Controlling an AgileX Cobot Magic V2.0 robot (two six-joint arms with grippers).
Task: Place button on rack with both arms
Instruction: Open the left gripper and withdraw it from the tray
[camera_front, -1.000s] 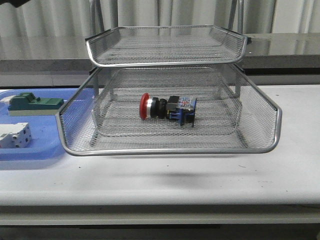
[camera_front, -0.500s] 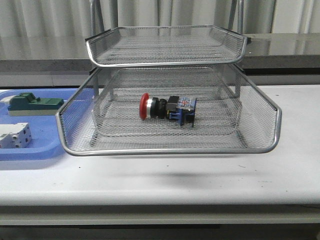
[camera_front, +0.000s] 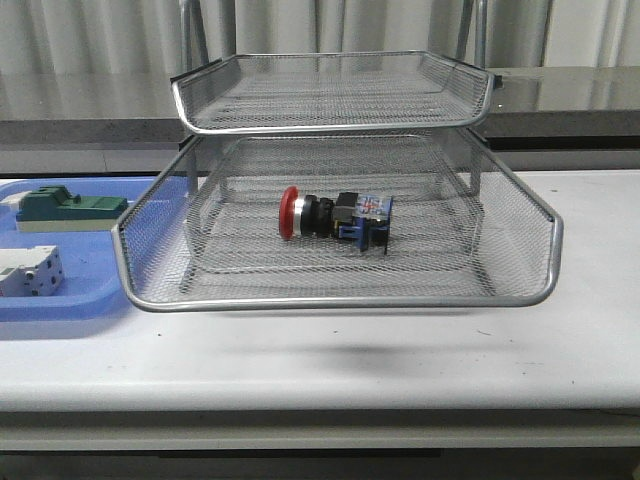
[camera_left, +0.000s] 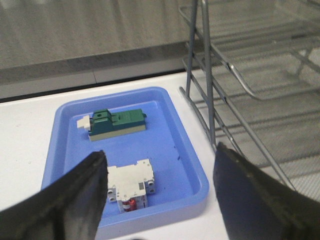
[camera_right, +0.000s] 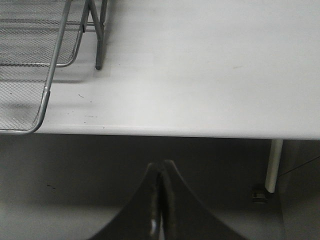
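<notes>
The button (camera_front: 335, 218) is seen lying on its side in the rack (camera_front: 340, 297). Green block (camera_left: 117, 123) and white block (camera_left: 129, 184) are held in the blue tray (camera_left: 188, 162) under the wide-spread left gripper (camera_left: 161, 192). The right gripper (camera_right: 161, 200) is pressed closed, empty, off the table (camera_right: 210, 75) edge.

Your left gripper (camera_left: 160, 200) hung with its dark fingers (camera_left: 75, 200) spread wide apart, nothing between them. Your right gripper (camera_right: 161, 200) had its fingers pressed together, apparently empty. Neither arm showed in the front view.
</notes>
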